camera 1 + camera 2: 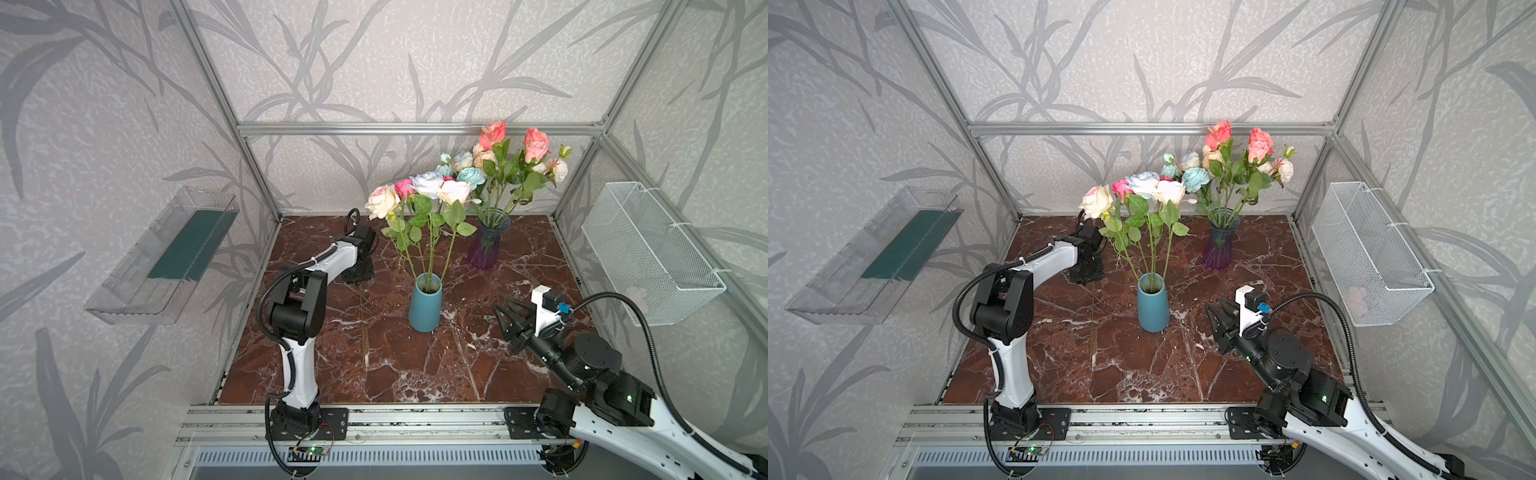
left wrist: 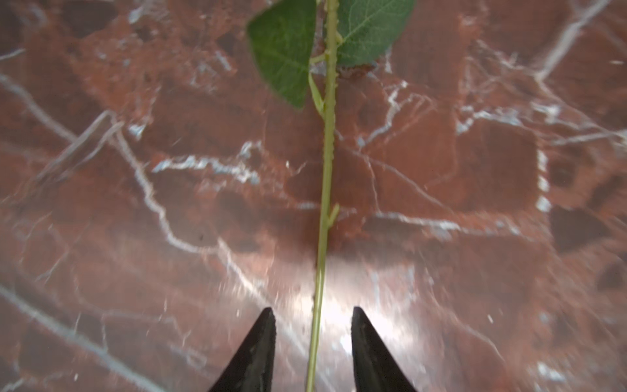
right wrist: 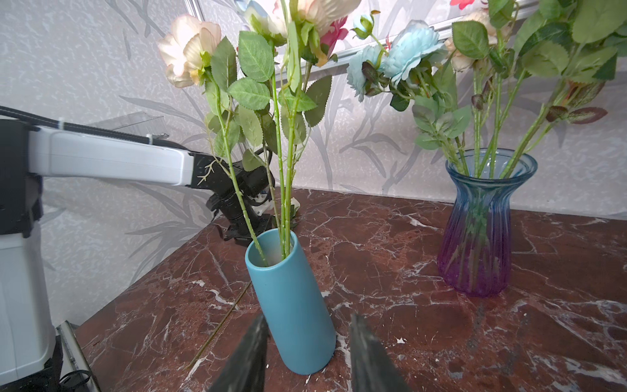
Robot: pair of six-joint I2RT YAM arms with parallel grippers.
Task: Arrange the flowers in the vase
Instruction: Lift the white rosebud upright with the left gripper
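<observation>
The red-brown marble tabletop [image 1: 415,374] carries two vases. A tall teal ceramic cylinder vase [image 1: 424,307] stands mid-table, and a ribbed glass vase shading from blue to purple [image 1: 486,245] stands farther back and to the right. Cream, white and pink roses on leafy stems [image 1: 424,187] already stand in the teal vase. Coral, cream and pale blue ones [image 1: 498,162] fill the glass vase.

One loose thin green thorny stem [image 1: 363,328] lies flat on the marble, left of the teal vase and apart from it. Its long axis runs near to far, and its bare length trails from under the left arm toward the near edge. Its bloom is hidden.

The left gripper [image 2: 312,309] hangs directly over this stem. In the left wrist view its two black fingers stand apart with the stem passing between them, touching neither, and a pair of leaves lies ahead. The closing direction crosses the stem, so the pinch looks well lined up.

The right gripper [image 3: 307,315] is right of the teal vase, pointed at it but apart, with fingers spread and empty. The left arm is far nearer the stem.
</observation>
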